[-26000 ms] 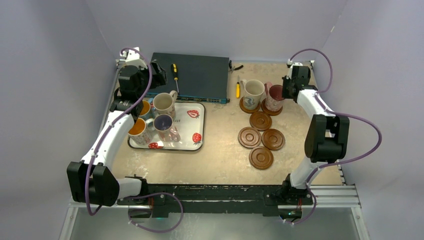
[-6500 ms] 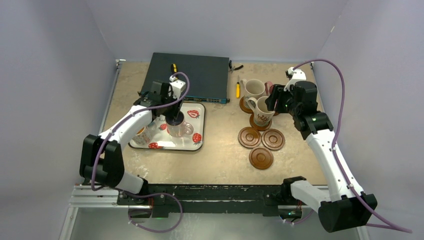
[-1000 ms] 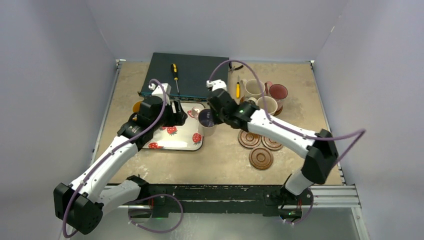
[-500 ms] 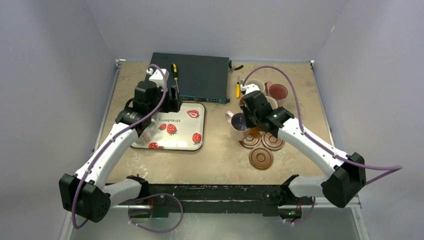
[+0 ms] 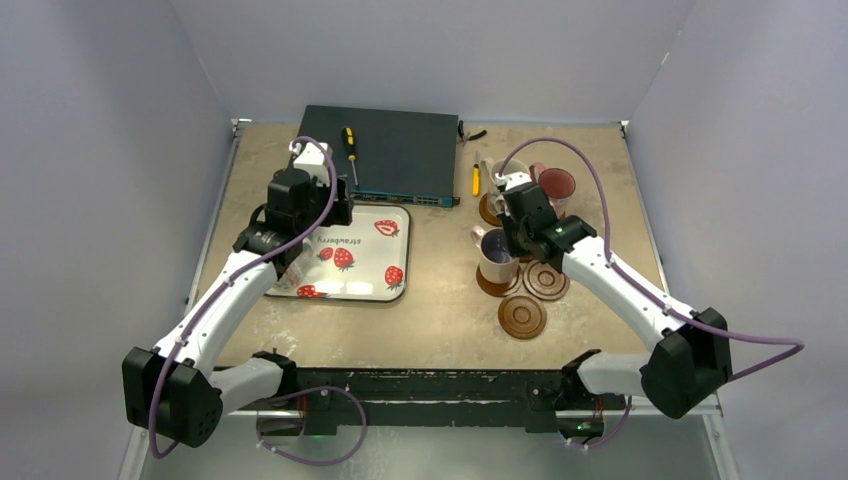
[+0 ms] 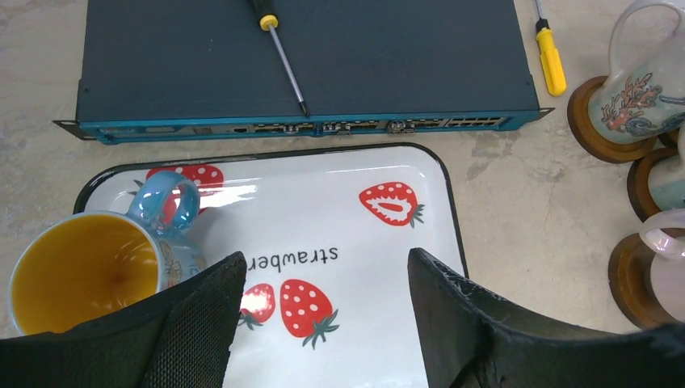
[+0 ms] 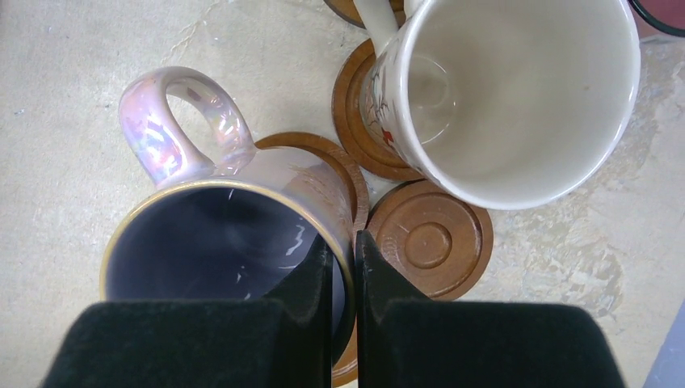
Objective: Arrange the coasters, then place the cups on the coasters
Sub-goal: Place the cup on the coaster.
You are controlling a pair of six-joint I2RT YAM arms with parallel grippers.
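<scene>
My right gripper (image 7: 345,250) is shut on the rim of the purple-inside cup (image 7: 226,242), one finger inside and one outside. That cup (image 5: 495,258) stands over the leftmost coaster (image 7: 323,153); I cannot tell whether it rests on it. Beside it lie two bare coasters (image 5: 547,280) (image 5: 522,316). A cream cup (image 7: 517,89) sits on its coaster (image 7: 355,113) just behind. The red-pink-inside cup (image 5: 556,185) stands at the back. My left gripper (image 6: 323,275) hangs open over the strawberry tray (image 6: 363,242), with the blue cup (image 6: 81,271) to the left of its left finger.
A dark blue box (image 5: 395,150) lies behind the tray with a black-and-yellow screwdriver (image 5: 349,140) on it. A yellow screwdriver (image 5: 475,180) lies between the box and the cups. Another cup (image 5: 292,268) shows partly under the left arm.
My right gripper has carried the purple-inside cup from beside the tray rightward to over the leftmost coaster. The left gripper has drawn back over the tray, still open.
</scene>
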